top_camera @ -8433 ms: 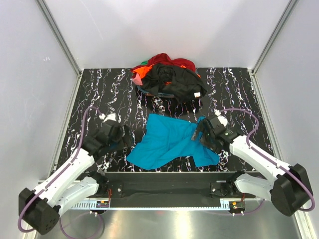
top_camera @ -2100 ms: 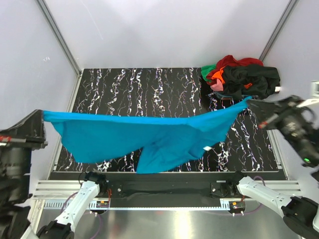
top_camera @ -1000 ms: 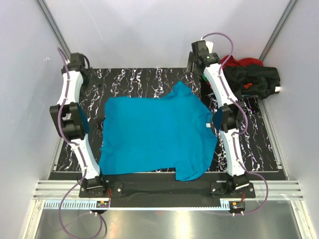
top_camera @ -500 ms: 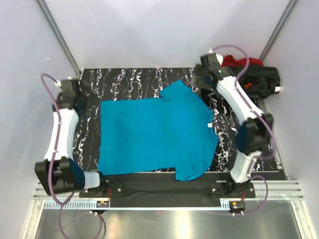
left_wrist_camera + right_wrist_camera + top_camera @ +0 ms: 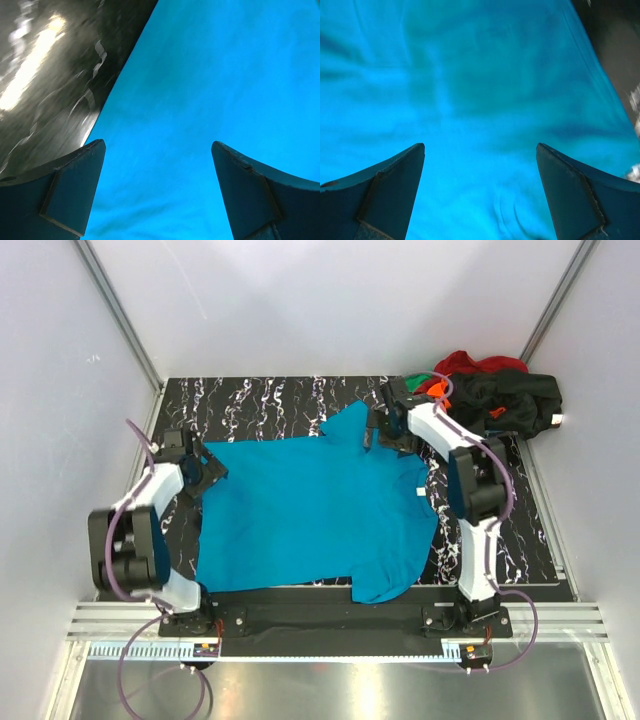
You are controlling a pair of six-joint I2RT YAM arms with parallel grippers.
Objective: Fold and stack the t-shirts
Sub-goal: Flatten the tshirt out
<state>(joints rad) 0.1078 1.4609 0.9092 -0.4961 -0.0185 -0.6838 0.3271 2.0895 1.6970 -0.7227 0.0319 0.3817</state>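
"While the teal t-shirt (image 5: 315,505) lies spread out mid-table, where are the grippers?"
"The left gripper (image 5: 157,150) hovers over its left edge, and the right gripper (image 5: 480,150) over its far right part. Both have fingers parted wide, grasping nothing."
"And the other t-shirts (image 5: 500,390)?"
"Heaped in the table's (image 5: 250,400) far right corner."

Black, white-veined table (image 5: 260,405) — pale walls (image 5: 330,300) enclose it.
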